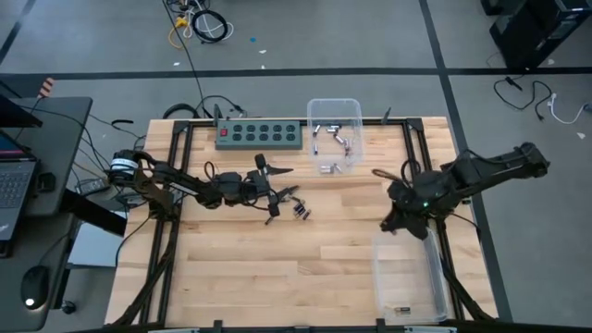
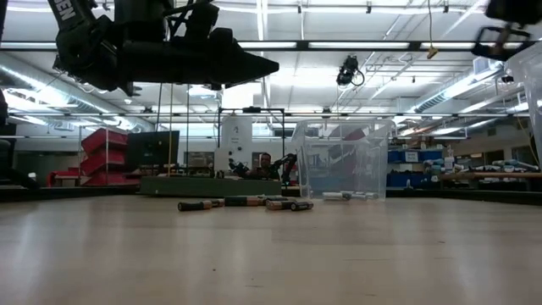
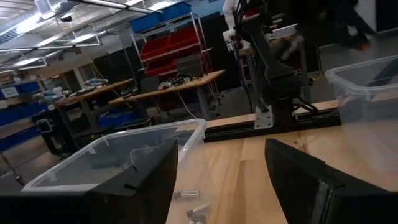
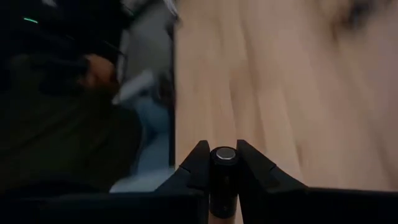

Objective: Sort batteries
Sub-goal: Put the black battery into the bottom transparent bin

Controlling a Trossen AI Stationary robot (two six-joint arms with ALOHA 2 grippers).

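Battery [image 4: 224, 171] clamped between my right fingers [image 4: 194, 167], dark cylinder with a silvery end cap facing the wrist camera, pinched on both sides. Right pincer [image 1: 396, 220] hangs over the right half of the wooden table [image 1: 277, 268], just above the near clear bin [image 1: 412, 277]. That bin has one small item at its near end, too tiny to name.

Left pincer [image 1: 270, 191] sits out over the middle of the table, fingers [image 3: 155, 180] spread wide with nothing between them. Just beside its tips, a small cluster of loose batteries [image 1: 298, 209] lies flat on the wood. In the low view the same cluster [image 2: 246, 203] shows as a short row of cells lying on their sides, dark with lighter ends.

Far clear bin [image 1: 334, 135] stands at the back edge, right beside the green power strip [image 1: 260, 135]. Several silvery batteries lie scattered on its floor [image 1: 329, 141]. From my left wrist I see that bin's rim close ahead and a couple of silvery cells [image 3: 186, 196] through its wall.

Laptop [image 1: 14, 176] and mouse [image 1: 34, 282] rest on the side desk off the left of the table. Cables [image 1: 194, 23] trail over the floor behind. Shelves with red bins [image 2: 106, 144] show in the room beyond.
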